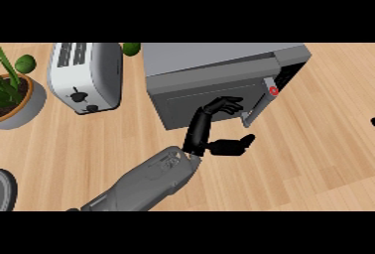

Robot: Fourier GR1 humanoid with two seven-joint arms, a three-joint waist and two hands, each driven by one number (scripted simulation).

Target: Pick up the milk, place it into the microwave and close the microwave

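Pale wood forms the desk (315,163) surface. The grey microwave (219,62) stands at the upper centre of the head view. Its door (183,101) faces the robot and is almost shut. A narrow dark gap shows between the door's right edge and the microwave body. The red round end of the door's handle sits near that edge.

The milk is not visible. The door covers the microwave's inside, so the milk's position cannot be confirmed.

The left hand (199,129) extends from a grey forearm that enters from the lower edge, left of centre. The hand is open and holds nothing. Its fingers (223,105) are spread and lie against the lower right part of the door. The thumb (238,145) points away from the door, toward the right, above the desk.

The right hand (373,121) shows only as a dark sliver at the right edge. Its state cannot be determined.

A white toaster (84,77) stands just left of the microwave, apart from it. A potted plant (18,96) in a grey pot stands at the left edge.
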